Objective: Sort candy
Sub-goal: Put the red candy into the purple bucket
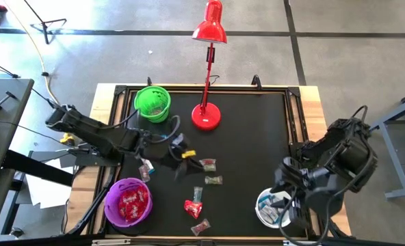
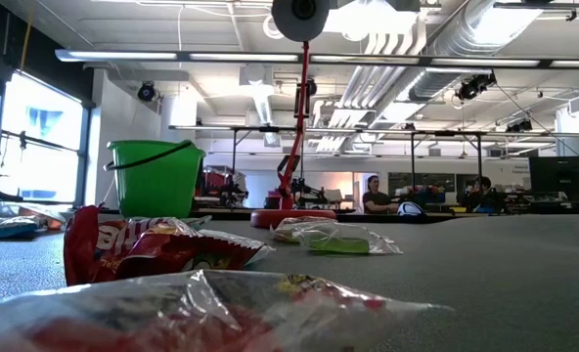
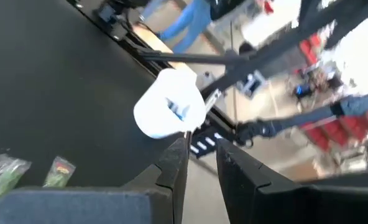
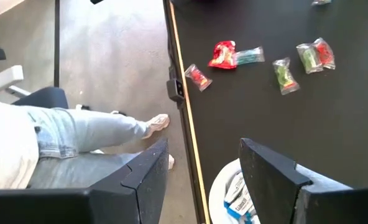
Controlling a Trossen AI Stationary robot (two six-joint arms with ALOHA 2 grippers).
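Several wrapped candies lie on the black mat: a green-and-red one [image 1: 208,164], a green one [image 1: 213,180], a clear bluish one [image 1: 198,193], red ones [image 1: 192,207] [image 1: 200,227], and one [image 1: 146,167] under my left arm. My left gripper [image 1: 183,150] [image 3: 202,146] hovers above the mat between the green bowl [image 1: 152,102] and these candies. A narrow gap shows between its fingers, with nothing in it. My right gripper [image 1: 282,195] [image 4: 202,155] stands wide open over the white bowl [image 1: 274,207], which holds blue-and-white candies [image 4: 240,199]. The purple bowl [image 1: 128,203] holds red candies.
A red desk lamp stands with its base [image 1: 206,116] at the far middle of the mat, right of the green bowl. A person in jeans [image 4: 78,134] sits just beyond the table's near edge, close to the white bowl. Raised black rails [image 1: 295,123] border the mat.
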